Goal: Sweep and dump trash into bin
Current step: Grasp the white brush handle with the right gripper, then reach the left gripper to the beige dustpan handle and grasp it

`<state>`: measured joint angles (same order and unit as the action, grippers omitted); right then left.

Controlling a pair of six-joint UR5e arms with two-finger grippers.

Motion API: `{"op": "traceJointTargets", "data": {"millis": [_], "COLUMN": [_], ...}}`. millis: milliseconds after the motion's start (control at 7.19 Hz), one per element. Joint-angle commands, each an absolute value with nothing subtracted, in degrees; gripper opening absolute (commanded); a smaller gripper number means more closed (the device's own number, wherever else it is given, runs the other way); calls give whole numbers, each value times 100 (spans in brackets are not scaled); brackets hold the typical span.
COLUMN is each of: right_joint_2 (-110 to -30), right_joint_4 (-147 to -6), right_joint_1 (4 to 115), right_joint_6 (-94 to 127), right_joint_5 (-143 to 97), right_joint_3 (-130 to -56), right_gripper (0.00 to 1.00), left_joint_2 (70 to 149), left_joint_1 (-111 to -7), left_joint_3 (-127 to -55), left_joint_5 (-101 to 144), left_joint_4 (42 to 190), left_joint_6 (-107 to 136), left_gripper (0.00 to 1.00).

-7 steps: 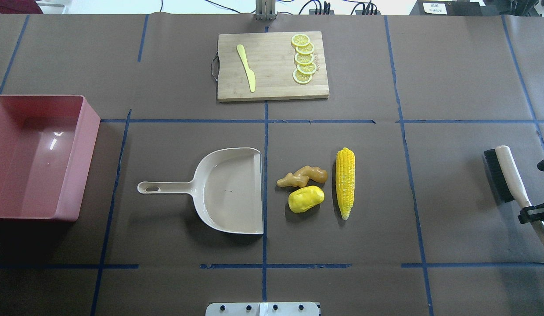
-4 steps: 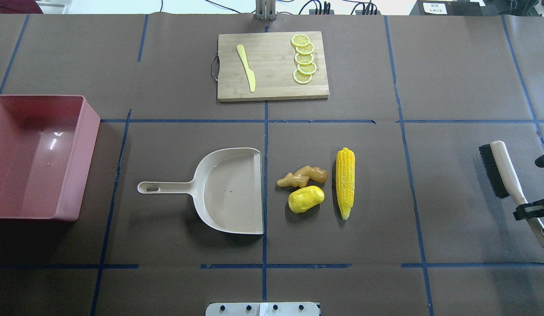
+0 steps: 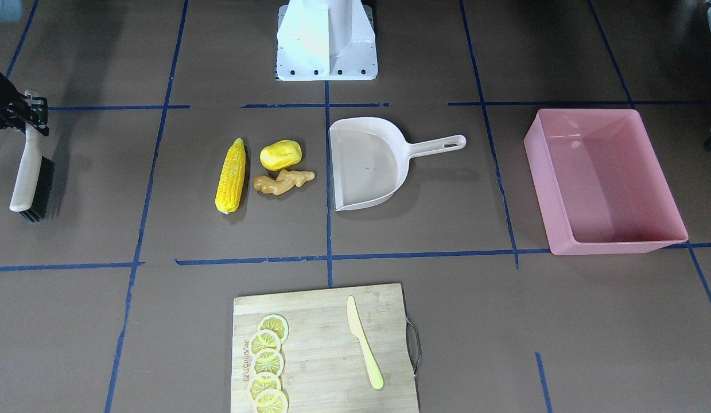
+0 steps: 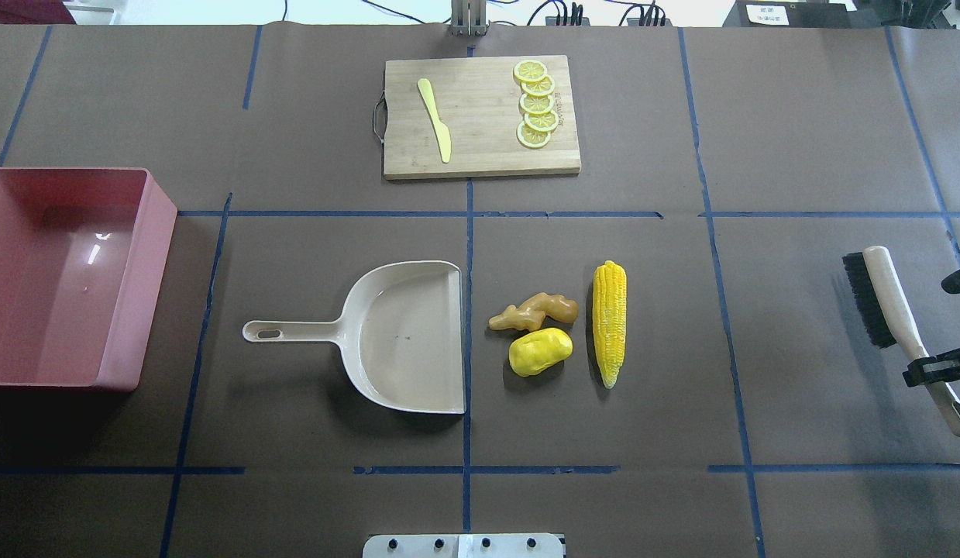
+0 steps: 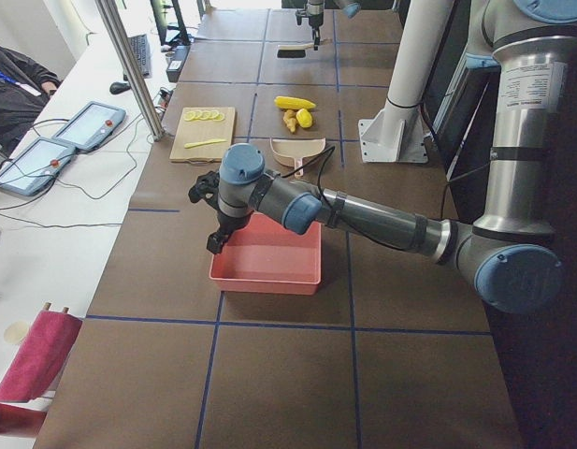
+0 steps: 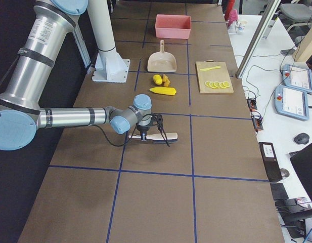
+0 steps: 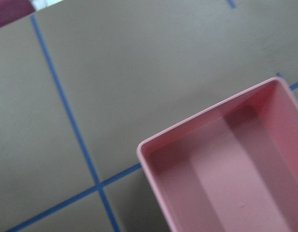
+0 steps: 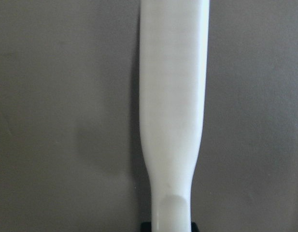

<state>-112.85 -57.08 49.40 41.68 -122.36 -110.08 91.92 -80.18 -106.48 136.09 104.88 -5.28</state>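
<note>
Half cut off at the right edge, my right gripper (image 4: 934,370) is pinching the cream-handled, black-bristled plastic brush (image 4: 887,298); my left gripper (image 5: 214,239) is spread wide open.

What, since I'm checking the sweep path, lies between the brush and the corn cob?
Only bare table, crossed by one blue tape line, lies between the brush and the corn cob; the overhead view shows it.

Sideways from the fingers of the right gripper (image 4: 927,372), closed on the brush (image 4: 875,294), bare table (image 4: 789,325) lies open up to the corn (image 4: 610,323); the ginger (image 4: 535,310) and yellow lump (image 4: 539,351) sit just past it. The bin (image 5: 269,281) stands well below the left gripper (image 5: 216,241), off to one side.
</note>
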Motion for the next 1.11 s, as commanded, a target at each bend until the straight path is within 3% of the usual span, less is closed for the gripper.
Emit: {"op": "traceJointTargets", "data": {"millis": [0,556,973], "right_joint_2": [-11276,-11241,-11241], "right_joint_4": [-5704,-5704,-5704], "right_joint_1": [4939,4939,4939], "right_joint_6": [4166,4166,4166], "right_joint_5": [-12234,-12234,-12234], "right_joint_3": [-11004,-11004,-11004], "right_gripper": [0,0,0], "left_joint_2": [9569,10607,10696], "left_joint_1": [-7307,-5691,-4373], "left_joint_3": [-11135,-11180,-11206], "left_joint_5": [13605,13527,12396], "left_joint_4": [10477,10450,10450], "left_joint_6": [-659,-677,-1061], "left_gripper": [99,100,99]}}
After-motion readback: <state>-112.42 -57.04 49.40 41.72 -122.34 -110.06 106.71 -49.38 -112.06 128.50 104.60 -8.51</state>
